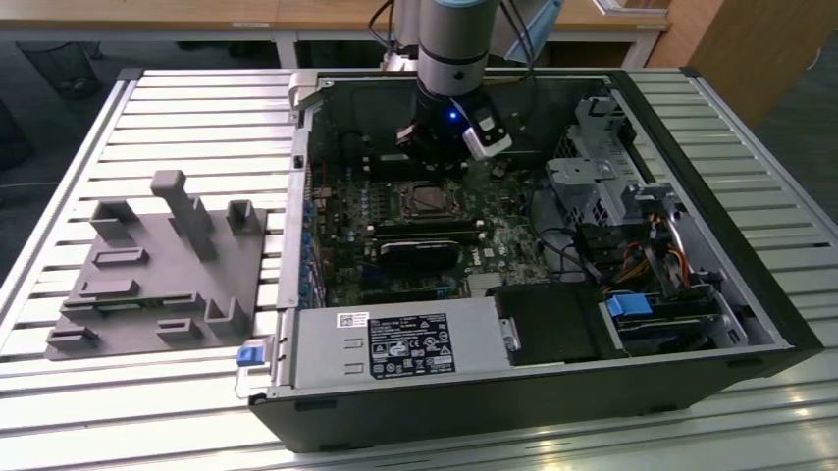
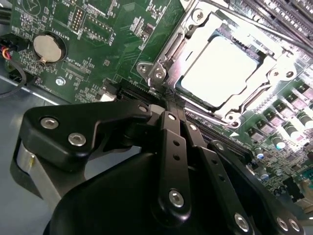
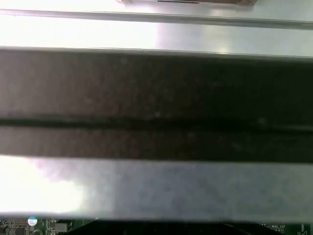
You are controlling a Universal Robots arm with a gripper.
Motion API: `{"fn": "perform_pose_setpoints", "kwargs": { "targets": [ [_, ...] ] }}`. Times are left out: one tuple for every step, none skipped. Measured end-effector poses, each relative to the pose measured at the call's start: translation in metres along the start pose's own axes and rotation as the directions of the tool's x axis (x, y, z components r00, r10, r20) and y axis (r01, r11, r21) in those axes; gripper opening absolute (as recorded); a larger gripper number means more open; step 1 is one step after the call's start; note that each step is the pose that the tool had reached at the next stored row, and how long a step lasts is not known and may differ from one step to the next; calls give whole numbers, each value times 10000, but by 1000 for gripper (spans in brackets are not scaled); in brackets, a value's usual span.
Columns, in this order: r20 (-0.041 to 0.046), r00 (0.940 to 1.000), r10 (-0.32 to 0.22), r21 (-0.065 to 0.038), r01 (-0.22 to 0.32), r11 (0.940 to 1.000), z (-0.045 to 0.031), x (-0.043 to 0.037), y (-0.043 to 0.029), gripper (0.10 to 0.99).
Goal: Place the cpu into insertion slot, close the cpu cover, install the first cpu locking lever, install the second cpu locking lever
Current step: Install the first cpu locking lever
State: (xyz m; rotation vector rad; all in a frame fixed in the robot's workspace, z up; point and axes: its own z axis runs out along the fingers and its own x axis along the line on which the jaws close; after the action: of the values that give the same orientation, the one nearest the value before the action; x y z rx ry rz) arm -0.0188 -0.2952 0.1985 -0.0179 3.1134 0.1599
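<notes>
While seated under its cover, cpu (image 2: 226, 69) lies just beyond end effector (image 2: 174, 105) (fingers together).

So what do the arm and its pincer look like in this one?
The arm is a grey cylinder with black bands, ending in a black wrist lit by a small blue light, with a white module clipped beside it. In the second wrist view, the pincer is matte black, built of flat linkage bars joined by silver screws.

One open computer case (image 1: 733, 324) on the slatted table. Inside it: one motherboard (image 1: 347, 211), one cpu (image 2: 222, 68) under one cpu cover (image 2: 183, 36), one coin battery (image 2: 49, 47). Beside the case: one grey fixture block (image 1: 157, 275).
</notes>
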Motion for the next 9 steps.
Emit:
{"fn": "perform_pose_setpoints", "kwargs": {
  "targets": [
    [-1, 10000, -1, 19, 1, 10000, 2, 0, 1, 106],
    [1, 10000, -2, 26, 2, 10000, 5, -1, 3, 106],
    [6, 10000, -2, 28, 2, 10000, 8, -2, 5, 106],
    [5, 10000, -3, 33, 3, 10000, 8, -1, 5, 106],
    [4, 10000, -3, 36, 3, 10000, 6, -2, 5, 106],
    [4, 10000, -2, 41, 2, 10000, -5, -1, 6, 106],
    [3, 10000, -1, 38, 1, 10000, -20, -2, 8, 106],
    [3, 10000, -2, 36, 2, 10000, -32, -2, 9, 106],
    [4, 10000, -2, 36, 2, 10000, -33, -2, 10, 106]
  ]
}}
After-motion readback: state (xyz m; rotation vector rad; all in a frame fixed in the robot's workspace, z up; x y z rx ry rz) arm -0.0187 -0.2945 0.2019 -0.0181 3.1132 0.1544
